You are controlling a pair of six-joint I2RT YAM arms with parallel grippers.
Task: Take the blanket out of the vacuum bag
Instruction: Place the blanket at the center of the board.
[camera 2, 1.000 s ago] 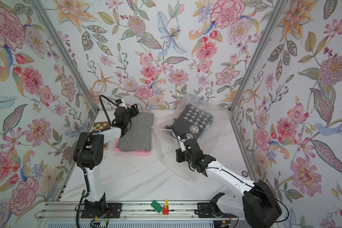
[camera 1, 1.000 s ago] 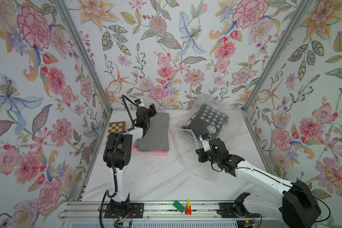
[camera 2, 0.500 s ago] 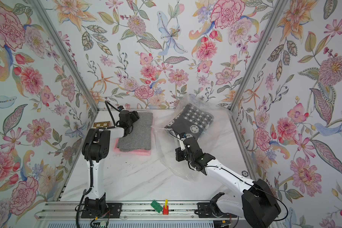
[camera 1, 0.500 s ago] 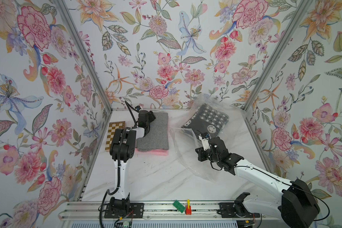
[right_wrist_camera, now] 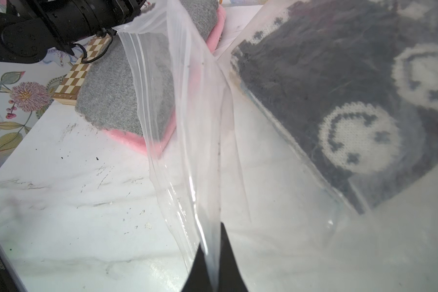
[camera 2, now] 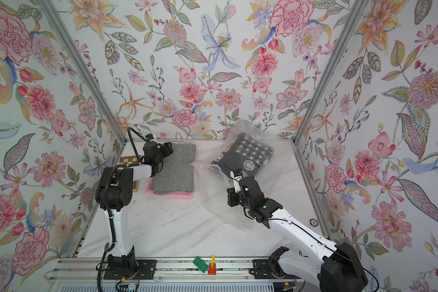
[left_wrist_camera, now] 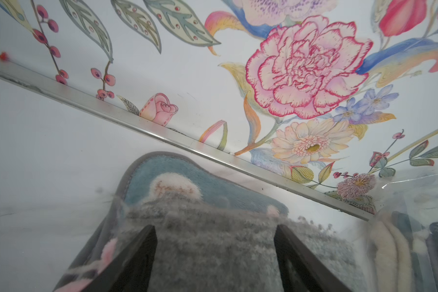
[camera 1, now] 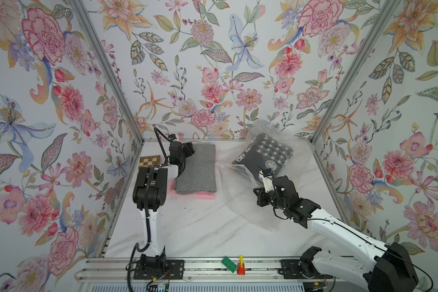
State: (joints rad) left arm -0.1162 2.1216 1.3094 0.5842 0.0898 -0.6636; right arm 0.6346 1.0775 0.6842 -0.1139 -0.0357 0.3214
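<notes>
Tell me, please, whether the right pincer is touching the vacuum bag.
Touching. In the right wrist view, the right pincer is shut on the vacuum bag: a fold of clear film is pinched between its jaws.

Bright, soft, even light all over, barely any shadows on white table (camera 1: 208,227). Both top views sharp, slight wide-angle bend at edges. Glare streaks on vacuum bag (right_wrist_camera: 192,177) in right wrist view. Left wrist view mushy up close: grey blanket (left_wrist_camera: 213,240) out of focus, floral wall (left_wrist_camera: 301,70) crisp.
</notes>
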